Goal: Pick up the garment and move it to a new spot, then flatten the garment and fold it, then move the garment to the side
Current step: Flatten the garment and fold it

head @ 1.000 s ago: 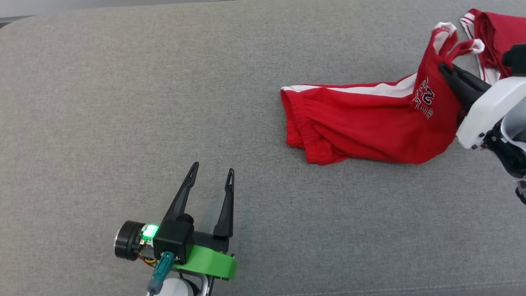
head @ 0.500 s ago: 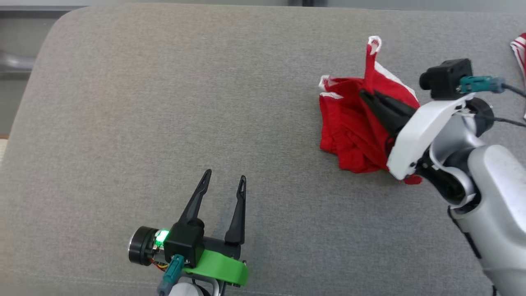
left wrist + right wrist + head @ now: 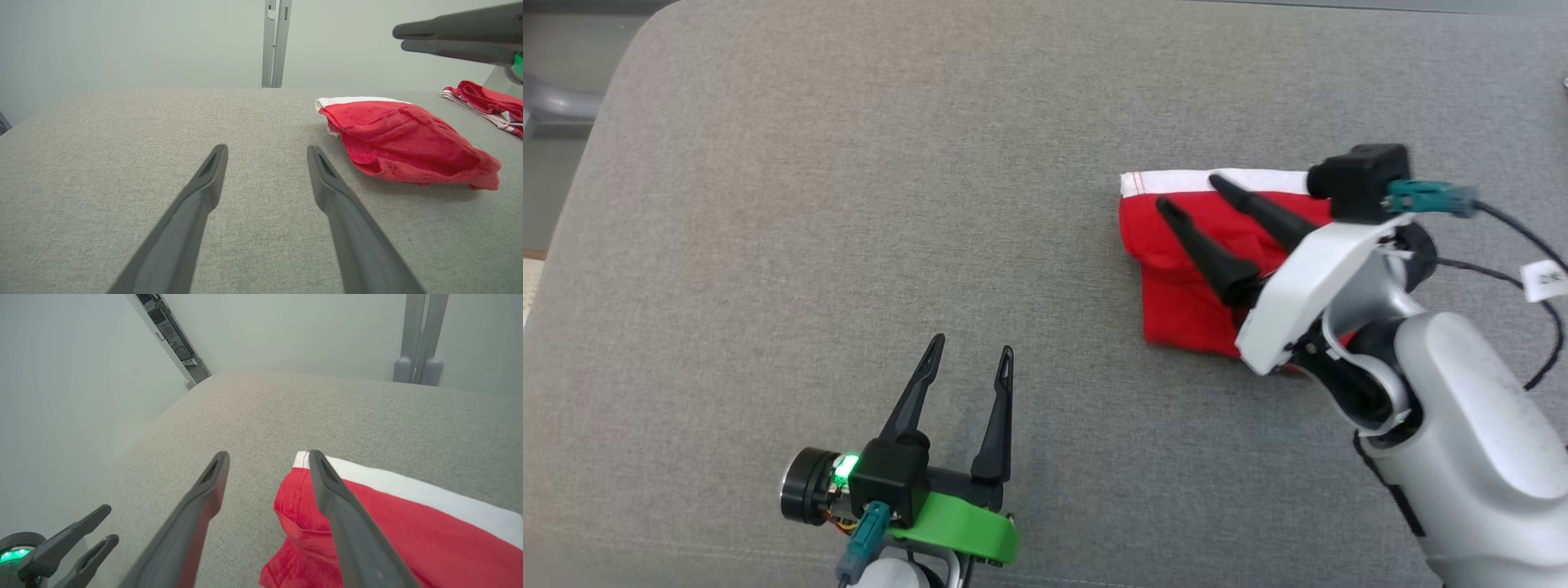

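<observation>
The garment [image 3: 1176,286], red with a white band, lies folded over on the grey padded surface [image 3: 849,204], right of centre. My right gripper [image 3: 1190,192] hovers just over it, open, with nothing between its fingers. In the right wrist view the right gripper [image 3: 268,454] stands wide; the garment [image 3: 388,531] is under and beside its right finger. My left gripper [image 3: 972,345] is open and empty near the front edge, well left of the garment. In the left wrist view the left gripper [image 3: 266,149] points along bare surface, with the garment [image 3: 400,139] to its right.
A second red and white garment [image 3: 486,100] lies at the far right of the surface. The surface's rounded left corner [image 3: 613,106] drops off to the floor. A grey post [image 3: 276,41] stands behind the far edge. A cable with a white tag [image 3: 1543,282] hangs off my right wrist.
My right gripper carried the garment's right end leftward, over the rest of it, then opened and let it go; it now lies folded over. The camera turned meanwhile. The left gripper stayed open.
</observation>
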You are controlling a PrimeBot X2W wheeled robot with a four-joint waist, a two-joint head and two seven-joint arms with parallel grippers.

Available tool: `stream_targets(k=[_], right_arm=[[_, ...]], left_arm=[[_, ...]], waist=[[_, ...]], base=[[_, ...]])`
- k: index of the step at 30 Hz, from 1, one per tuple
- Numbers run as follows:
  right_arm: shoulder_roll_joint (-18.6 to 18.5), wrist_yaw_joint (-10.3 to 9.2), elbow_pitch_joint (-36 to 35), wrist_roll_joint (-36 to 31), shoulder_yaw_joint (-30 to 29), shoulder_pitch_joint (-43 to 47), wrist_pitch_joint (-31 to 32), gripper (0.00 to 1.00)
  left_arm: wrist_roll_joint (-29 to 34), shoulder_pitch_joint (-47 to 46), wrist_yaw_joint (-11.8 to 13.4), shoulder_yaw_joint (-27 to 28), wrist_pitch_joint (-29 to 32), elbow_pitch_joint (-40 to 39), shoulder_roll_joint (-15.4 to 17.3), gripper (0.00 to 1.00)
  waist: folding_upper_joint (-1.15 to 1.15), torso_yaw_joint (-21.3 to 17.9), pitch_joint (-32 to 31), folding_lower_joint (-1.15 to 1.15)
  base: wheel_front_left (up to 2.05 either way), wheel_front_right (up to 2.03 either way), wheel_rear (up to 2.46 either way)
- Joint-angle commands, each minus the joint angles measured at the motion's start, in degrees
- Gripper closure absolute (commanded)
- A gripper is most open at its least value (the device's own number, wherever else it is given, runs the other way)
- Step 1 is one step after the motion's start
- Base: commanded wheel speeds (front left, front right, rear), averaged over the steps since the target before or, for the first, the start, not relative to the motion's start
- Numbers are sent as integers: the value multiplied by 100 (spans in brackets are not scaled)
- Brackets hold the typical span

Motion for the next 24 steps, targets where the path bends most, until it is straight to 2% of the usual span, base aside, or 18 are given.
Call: stream_targets(k=[1,5,6,9,11,15,19,20,21,22,24], right_arm=[[-73,2,-147,41,-121,85,-191,0],[-279,1,-440,-108,-592,268,-773,0],[-365,2,-489,-180,-836,404,-1124,0],[-588,2,-382,-451,-1042,707,-1708,0],[-702,3,-266,-634,-1042,884,-2127,0],[-708,2,178,-820,-1016,1259,-2911,0],[-650,2,685,-731,-737,1440,-3297,0],[-650,2,765,-691,-679,1442,-3344,19],[-665,2,858,-627,-589,1440,-3375,62],[-694,2,916,-575,-484,1427,-3383,100],[-769,2,1015,-409,-254,1335,-3372,100]], left_arm=[[-21,-73,1,33,-16,11,11,0],[74,-28,-3,120,-16,-53,11,0],[123,19,-13,182,-16,-88,11,0],[187,78,-37,297,-16,-176,12,0],[220,127,-37,390,-16,-222,14,0],[289,224,-61,587,-16,-320,31,0],[362,323,-132,711,-16,-369,58,0],[361,332,-151,729,-16,-378,58,0],[371,346,-164,744,-16,-389,56,0],[389,351,-177,748,-16,-393,54,0],[407,338,-206,735,-16,-404,46,0]], waist=[[0,-97,-37,0],[0,-315,-114,0],[0,-439,-153,0],[0,-619,-217,0],[0,-730,-251,0],[0,-924,-317,0],[0,-1009,-357,0],[0,-1008,-361,0],[0,-999,-359,0],[0,-981,-352,0],[0,-907,-322,0]], base=[[0,0,0],[0,0,0],[0,0,0],[0,0,0],[0,0,0],[0,0,0],[0,0,0],[0,0,0],[0,0,0],[0,0,0],[0,0,0]])
